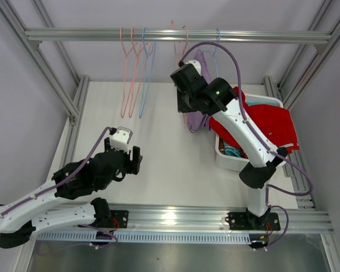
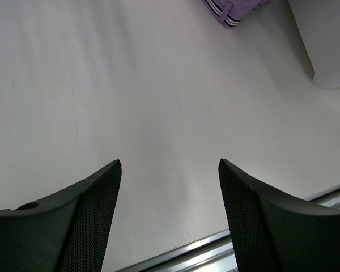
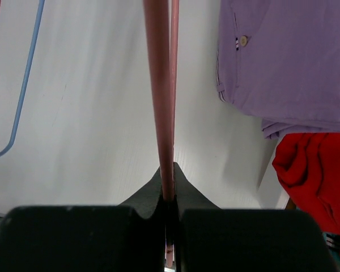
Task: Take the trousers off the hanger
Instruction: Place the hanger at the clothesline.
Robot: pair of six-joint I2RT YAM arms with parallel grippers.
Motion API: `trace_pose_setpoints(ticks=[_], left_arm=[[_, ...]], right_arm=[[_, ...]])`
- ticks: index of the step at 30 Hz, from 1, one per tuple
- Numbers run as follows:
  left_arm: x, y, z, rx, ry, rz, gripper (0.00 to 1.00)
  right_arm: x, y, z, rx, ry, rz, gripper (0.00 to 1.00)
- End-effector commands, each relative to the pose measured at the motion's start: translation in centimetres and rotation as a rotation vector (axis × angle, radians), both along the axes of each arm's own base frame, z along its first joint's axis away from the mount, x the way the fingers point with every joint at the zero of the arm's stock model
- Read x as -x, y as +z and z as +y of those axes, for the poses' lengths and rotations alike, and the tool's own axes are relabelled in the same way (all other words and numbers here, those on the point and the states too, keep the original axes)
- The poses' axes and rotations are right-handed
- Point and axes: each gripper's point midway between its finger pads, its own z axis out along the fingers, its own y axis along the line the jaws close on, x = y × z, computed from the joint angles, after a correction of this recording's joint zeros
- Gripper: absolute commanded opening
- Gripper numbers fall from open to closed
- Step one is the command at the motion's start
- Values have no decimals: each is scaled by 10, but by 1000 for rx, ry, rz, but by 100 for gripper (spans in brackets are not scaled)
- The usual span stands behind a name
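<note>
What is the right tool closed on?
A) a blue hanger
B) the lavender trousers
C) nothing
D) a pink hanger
D: in the right wrist view, the right tool pinches the pink hanger wire; the lavender trousers hang apart beside it.

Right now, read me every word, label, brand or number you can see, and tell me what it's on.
None: no view shows any readable text.
The lavender trousers show only a plain button and striped trim.
The red trousers, bin and pink hanger carry no print.
The right arm has a green light, no sign.
</note>
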Motion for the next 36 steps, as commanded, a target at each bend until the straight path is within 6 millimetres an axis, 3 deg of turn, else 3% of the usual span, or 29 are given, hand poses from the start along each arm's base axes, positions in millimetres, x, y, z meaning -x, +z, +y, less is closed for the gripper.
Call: trace_pose_setpoints(ticks=[1,13,20,36], left_arm=[[-2,3,-6,35,-27,-18,74],[-1,-2,-9,38,-45,-12,74],[0,1,-9,51,-53,-15,74],[-1,0,-9,58,-58,-8,74]], right_arm=[[-14,6,2,-27,49,0,0],[-53,1,21,-112,90,-7,0],[-71,-17,24,-114,92,18,0],[-87,-44,20,-85,78,55,0]])
